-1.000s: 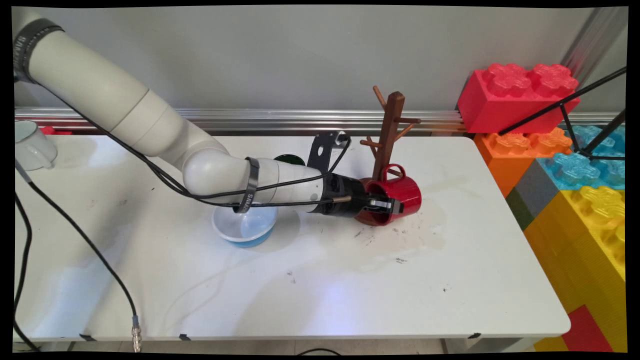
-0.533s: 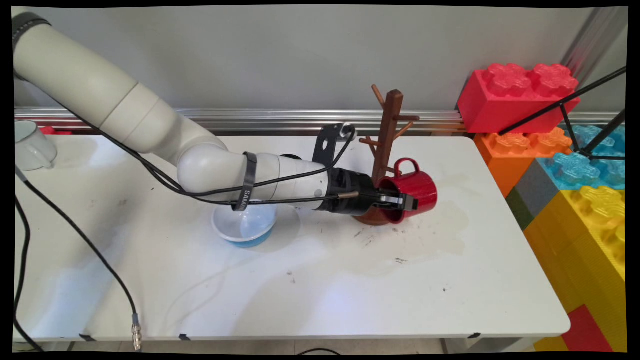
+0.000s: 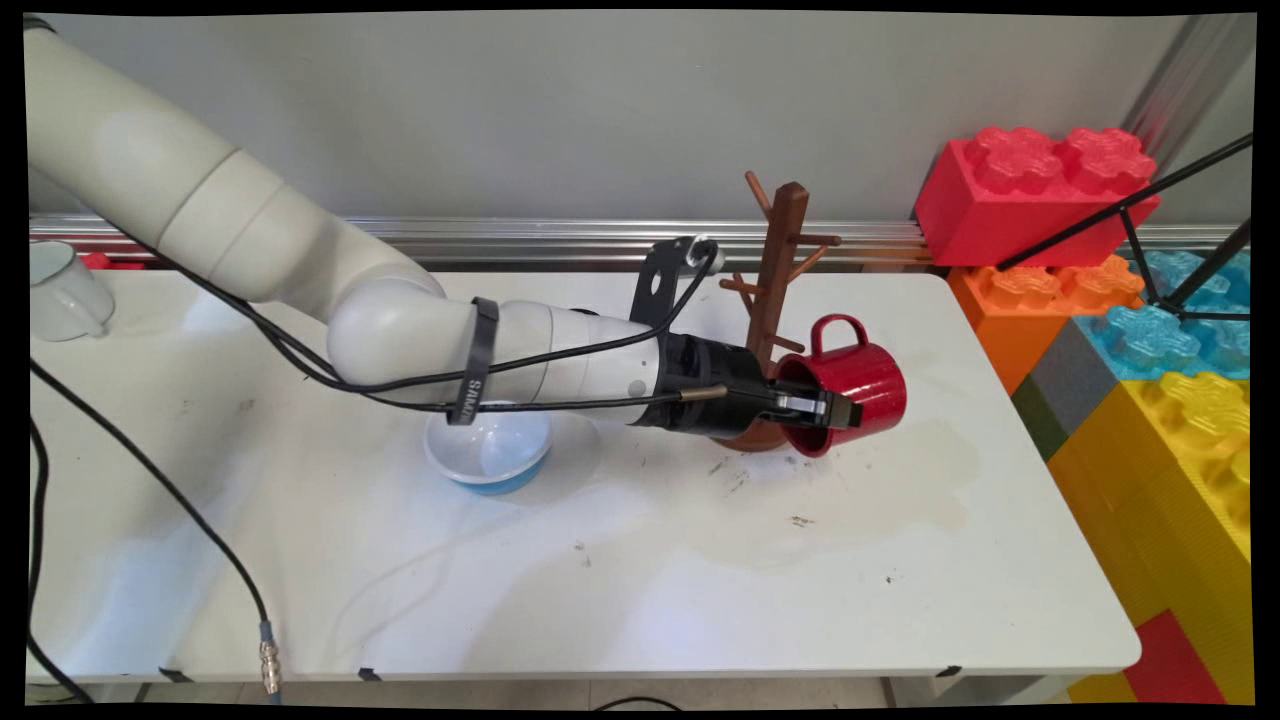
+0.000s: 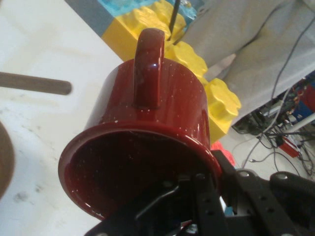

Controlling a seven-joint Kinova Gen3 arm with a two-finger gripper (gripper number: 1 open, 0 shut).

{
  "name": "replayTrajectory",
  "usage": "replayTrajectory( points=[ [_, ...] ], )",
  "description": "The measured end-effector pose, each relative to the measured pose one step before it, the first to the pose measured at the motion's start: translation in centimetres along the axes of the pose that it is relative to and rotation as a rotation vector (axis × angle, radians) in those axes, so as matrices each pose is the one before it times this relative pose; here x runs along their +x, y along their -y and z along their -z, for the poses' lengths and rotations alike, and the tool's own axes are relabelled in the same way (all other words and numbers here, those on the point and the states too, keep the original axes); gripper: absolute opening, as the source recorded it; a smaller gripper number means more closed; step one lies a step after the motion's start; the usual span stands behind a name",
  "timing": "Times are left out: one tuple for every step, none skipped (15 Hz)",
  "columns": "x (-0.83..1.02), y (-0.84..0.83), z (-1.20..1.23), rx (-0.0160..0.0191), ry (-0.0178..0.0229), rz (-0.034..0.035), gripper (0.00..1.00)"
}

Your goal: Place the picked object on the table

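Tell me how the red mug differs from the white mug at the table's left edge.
The glossy red enamel mug lies tipped on its side in the air, its rim pinched by the black two-finger gripper; the white mug stands upright on the white table, untouched. The red one is beside the brown wooden mug tree; the white one sits far left, partly cut off. Both have loop handles.

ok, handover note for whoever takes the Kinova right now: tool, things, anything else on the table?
Tool: shut on the red mug, one finger inside the rim, one outside; mug on its side, handle up, off the table.
Mug tree: upright, just left of the mug; pegs bare.
Rest: white-and-blue bowl under the forearm, white cup at far left, toy bricks right of the table.
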Motion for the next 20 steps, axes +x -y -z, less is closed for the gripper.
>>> replayTrajectory(
  points=[
    [-0.071, -0.392, 0.255, -0.00612, 0.00340, -0.00120, 0.00],
    [-0.044, -0.267, 0.168, -0.00422, 0.00272, -0.00087, 0.00],
    [-0.055, -0.403, 0.245, -0.00651, 0.00459, -0.00143, 0.00],
    [-0.027, -0.261, 0.173, -0.00368, 0.00306, -0.00107, 0.00],
    [-0.018, -0.382, 0.287, -0.00474, 0.00385, -0.00177, 0.00],
    [0.009, -0.241, 0.191, -0.00269, 0.00299, -0.00179, 0.00],
    [0.036, -0.339, 0.321, -0.00261, 0.00531, -0.00390, 0.00],
    [0.085, -0.362, 0.396, -0.00130, 0.00747, -0.00694, 0.00],
    [0.118, -0.307, 0.453, 0.00047, 0.00749, -0.00835, 0.00],
    [0.124, -0.216, 0.411, 0.00186, 0.00733, -0.00837, 0.00],
    [0.156, -0.218, 0.517, 0.00323, 0.00922, -0.01122, 0.00],
    [0.207, -0.192, 0.537, 0.00389, 0.00864, -0.01252, 0.00],
    [0.178, -0.148, 0.472, 0.00381, 0.00816, -0.01093, 0.00],
    [0.215, -0.145, 0.556, 0.00528, 0.01137, -0.01390, 0.00],
    [0.228, -0.137, 0.558, 0.00531, 0.01166, -0.01399, 0.00],
    [0.194, -0.116, 0.469, 0.00408, 0.01107, -0.01182, 0.00],
    [0.242, -0.146, 0.546, 0.00490, 0.01422, -0.01391, 0.00],
    [0.256, -0.126, 0.532, 0.00495, 0.01504, -0.01380, 0.00],
    [0.276, -0.078, 0.453, 0.00452, 0.01284, -0.01203, 0.00],
    [0.316, -0.045, 0.512, 0.00702, 0.01533, -0.01208, 0.00]
  ],
)
